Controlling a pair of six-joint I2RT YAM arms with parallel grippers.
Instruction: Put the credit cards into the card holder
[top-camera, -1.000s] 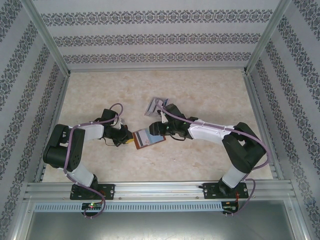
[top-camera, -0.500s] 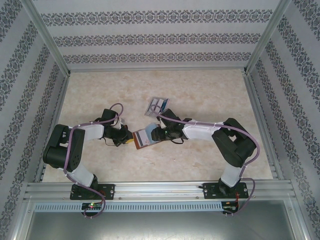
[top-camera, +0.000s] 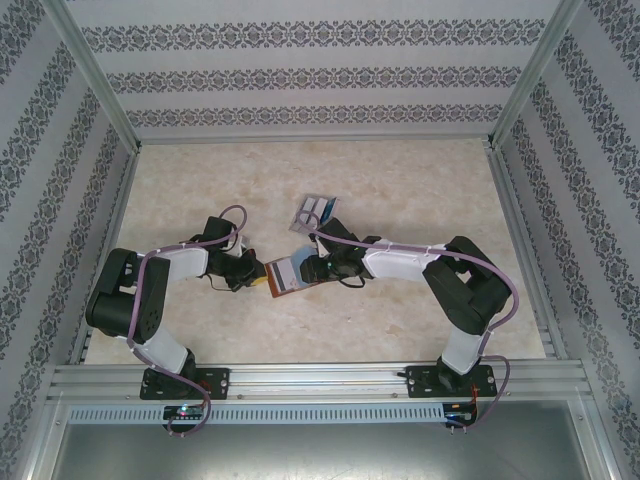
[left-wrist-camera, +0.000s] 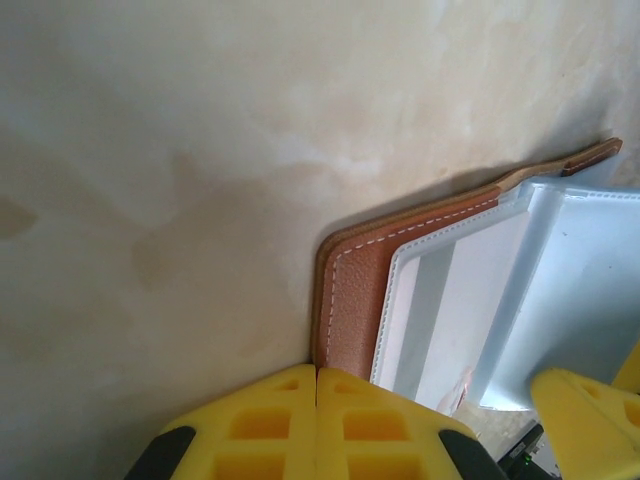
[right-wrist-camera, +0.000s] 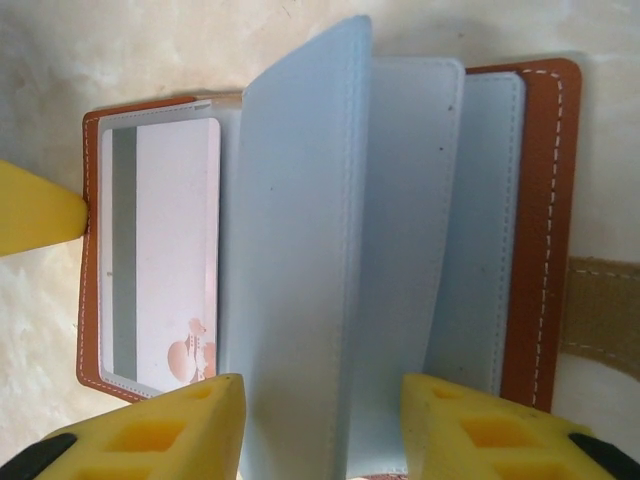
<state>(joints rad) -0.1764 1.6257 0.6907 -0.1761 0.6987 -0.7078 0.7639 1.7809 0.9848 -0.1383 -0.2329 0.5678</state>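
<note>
Grippers first: your right gripper (right-wrist-camera: 320, 400) sits part-spread astride the grey-blue leaves of the card holder (right-wrist-camera: 545, 200), no clear pinch. Left gripper (left-wrist-camera: 317, 375) is clenched, tips at holder's brown edge; can't tell if it bites. Holder lies open mid-table (top-camera: 400, 180). One card (right-wrist-camera: 160, 260) is seated in an end pocket; loose credit cards (top-camera: 315, 210) lie just beyond, not yet loaded. Both arms are low, reaching inward, wrists nr meeting.

Brown card holder (top-camera: 285, 275) lies open and flat, blue leaves fanned, one card (right-wrist-camera: 160, 260) sleeved; spare cards (top-camera: 314, 211) lie just beyond.
</note>
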